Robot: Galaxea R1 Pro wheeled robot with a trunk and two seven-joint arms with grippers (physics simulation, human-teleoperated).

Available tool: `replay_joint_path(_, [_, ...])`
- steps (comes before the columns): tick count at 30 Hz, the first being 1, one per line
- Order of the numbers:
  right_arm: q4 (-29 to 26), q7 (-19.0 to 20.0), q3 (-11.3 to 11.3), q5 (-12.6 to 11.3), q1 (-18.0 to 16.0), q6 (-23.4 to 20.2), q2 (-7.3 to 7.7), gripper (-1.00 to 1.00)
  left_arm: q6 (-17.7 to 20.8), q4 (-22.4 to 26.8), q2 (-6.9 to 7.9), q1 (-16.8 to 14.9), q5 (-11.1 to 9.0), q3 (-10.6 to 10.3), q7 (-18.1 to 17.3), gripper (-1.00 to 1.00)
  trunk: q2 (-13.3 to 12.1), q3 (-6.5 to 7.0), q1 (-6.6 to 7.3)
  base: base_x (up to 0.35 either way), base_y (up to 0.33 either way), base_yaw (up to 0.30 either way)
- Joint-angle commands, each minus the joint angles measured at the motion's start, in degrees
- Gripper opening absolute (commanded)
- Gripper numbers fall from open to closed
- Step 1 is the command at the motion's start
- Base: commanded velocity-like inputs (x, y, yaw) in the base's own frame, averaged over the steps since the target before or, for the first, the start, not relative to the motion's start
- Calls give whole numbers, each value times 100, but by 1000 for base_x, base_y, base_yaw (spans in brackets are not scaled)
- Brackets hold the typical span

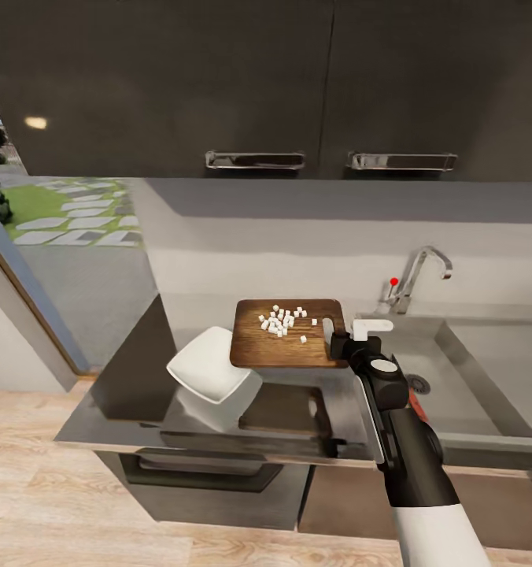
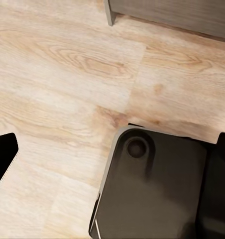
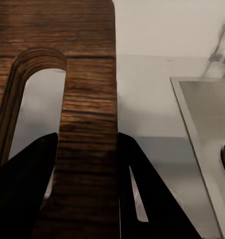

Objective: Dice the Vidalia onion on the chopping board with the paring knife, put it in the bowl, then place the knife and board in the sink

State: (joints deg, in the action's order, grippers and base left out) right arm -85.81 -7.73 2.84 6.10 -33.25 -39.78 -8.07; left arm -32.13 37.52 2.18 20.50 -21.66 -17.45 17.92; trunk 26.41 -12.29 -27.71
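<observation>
Upper cabinets [image 1: 219, 79]: dark, two chrome handles [image 1: 255, 161].
Floor [image 1: 30, 480]: light wood planks.
Doorway: stepping stones [image 1: 85, 216] on grass.

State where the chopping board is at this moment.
In the head view, the chopping board is held by the right gripper, between the white bowl and the sink.

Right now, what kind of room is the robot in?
It looks like a kitchen. There's a steel sink with a curved tap, a grey countertop under dark wall cabinets, and a chopping board holding little white diced pieces.
</observation>
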Motion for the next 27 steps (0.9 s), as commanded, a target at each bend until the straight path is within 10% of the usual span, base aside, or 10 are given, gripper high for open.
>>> replay_joint_path(1, [-6, -1, 6, 58, -5, -44, -2, -100, -12, 10, 10, -2, -29, -48, 54, 100, 9, 0, -4, 77, 217, 0])
replay_joint_path(27, [3, -1, 6, 58, -6, -53, -2, -100, -12, 10, 11, -3, -29, -48, 54, 100, 9, 241, -4, 88, 232, 0])
